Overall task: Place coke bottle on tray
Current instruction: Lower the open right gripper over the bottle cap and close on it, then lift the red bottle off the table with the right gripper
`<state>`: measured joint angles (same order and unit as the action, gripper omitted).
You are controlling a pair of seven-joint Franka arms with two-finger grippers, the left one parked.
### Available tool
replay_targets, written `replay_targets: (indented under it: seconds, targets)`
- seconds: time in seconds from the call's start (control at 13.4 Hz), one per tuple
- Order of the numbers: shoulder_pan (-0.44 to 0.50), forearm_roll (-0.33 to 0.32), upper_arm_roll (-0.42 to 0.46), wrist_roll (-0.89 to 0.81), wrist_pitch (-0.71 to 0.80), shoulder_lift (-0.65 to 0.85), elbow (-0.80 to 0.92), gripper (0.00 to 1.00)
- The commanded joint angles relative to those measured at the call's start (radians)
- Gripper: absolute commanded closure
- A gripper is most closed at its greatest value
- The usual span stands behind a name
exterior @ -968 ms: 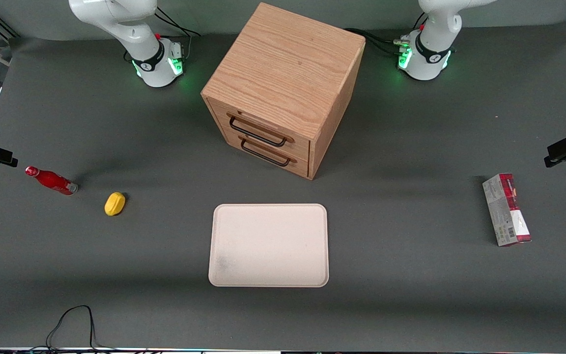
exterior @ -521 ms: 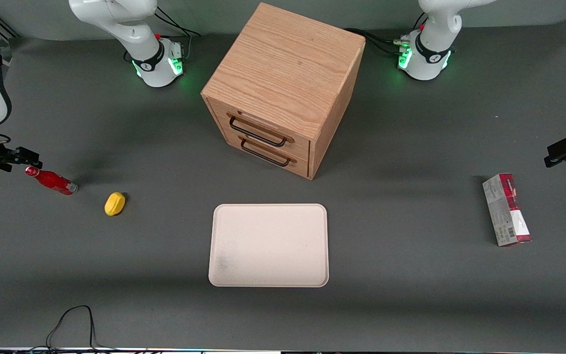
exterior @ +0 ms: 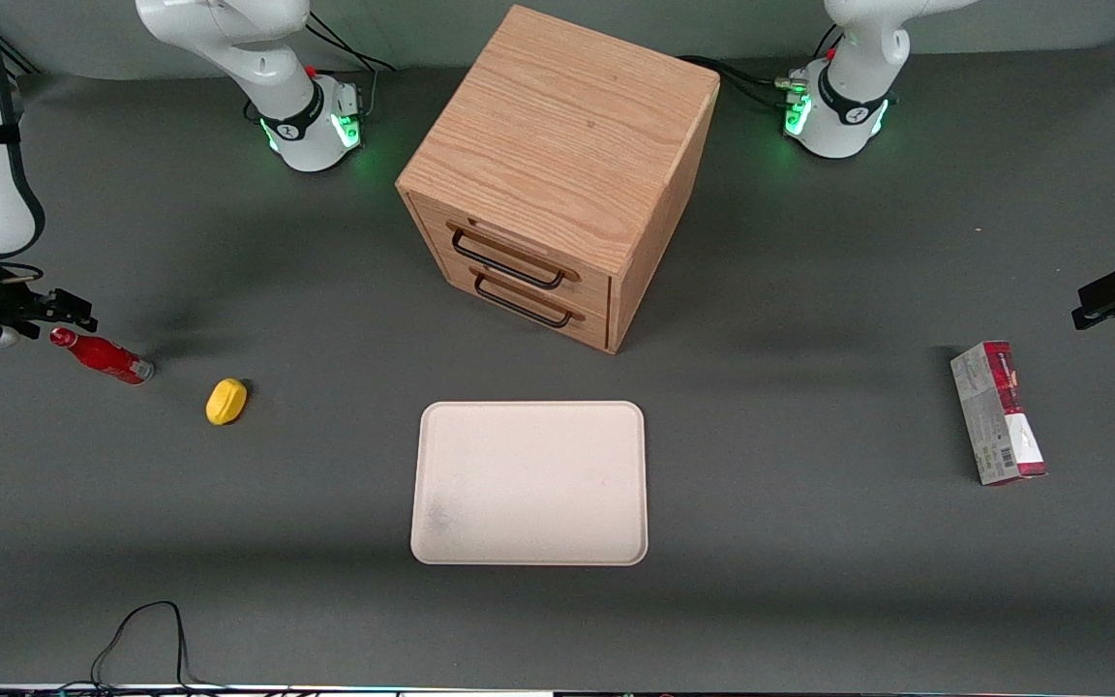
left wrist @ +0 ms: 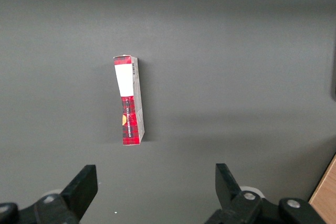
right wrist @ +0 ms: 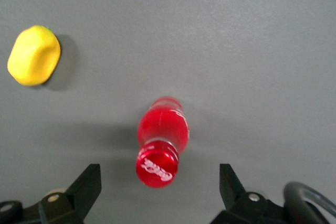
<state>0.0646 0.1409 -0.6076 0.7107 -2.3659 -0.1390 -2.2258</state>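
Coke bottle (exterior: 100, 354) stands upright on the grey tabletop (exterior: 809, 581), at the working arm's end, well apart from the tray (exterior: 529, 483). Red cap points up, silvery base down.

Gripper (exterior: 62, 308) hovers above the cap end of the bottle, not touching it. In the right wrist view the fingers (right wrist: 84, 187) are spread wide, released, with the bottle cap (right wrist: 156, 167) seen between them and nothing held.

Lemon sits just beside the bottle, a little nearer the front camera, apart from it.

Tray lies flat mid-table, bare, nearer the front camera than the wooden cabinet (exterior: 557, 174). Cabinet's two drawers (exterior: 519, 281) are closed, black handles facing the tray.

Red-and-white carton (exterior: 998, 412) lies on the tabletop toward the parked arm's end, well apart from everything else.
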Motion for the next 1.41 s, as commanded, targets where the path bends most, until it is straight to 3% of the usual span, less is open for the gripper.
replay_targets:
  seconds: [0.0,0.15,0.22,0.3,0.45,0.52,0.6,0.67,0.97,1.12,1.34]
  targets:
    - [-0.006,0.095,-0.001,0.104,-0.033,-0.034,0.000,0.01]
    - [-0.014,0.109,0.000,0.112,-0.050,-0.045,0.001,0.02]
    - [-0.014,0.109,0.003,0.112,-0.052,-0.047,0.003,0.06]
    - [-0.014,0.109,0.006,0.112,-0.059,-0.050,0.003,0.16]
    - [-0.014,0.109,0.012,0.110,-0.067,-0.060,0.003,0.52]
    - [-0.014,0.109,0.014,0.108,-0.067,-0.060,0.006,0.74]
    - [-0.012,0.109,0.017,0.101,-0.067,-0.060,0.009,0.91]
    - [-0.011,0.108,0.025,0.096,-0.067,-0.060,0.011,1.00]
    - [-0.003,0.098,0.043,0.076,-0.027,-0.050,0.060,1.00]
    - [0.000,0.086,0.072,-0.063,0.124,-0.047,0.168,1.00]
    - [0.000,-0.026,0.176,-0.305,0.363,-0.045,0.403,1.00]
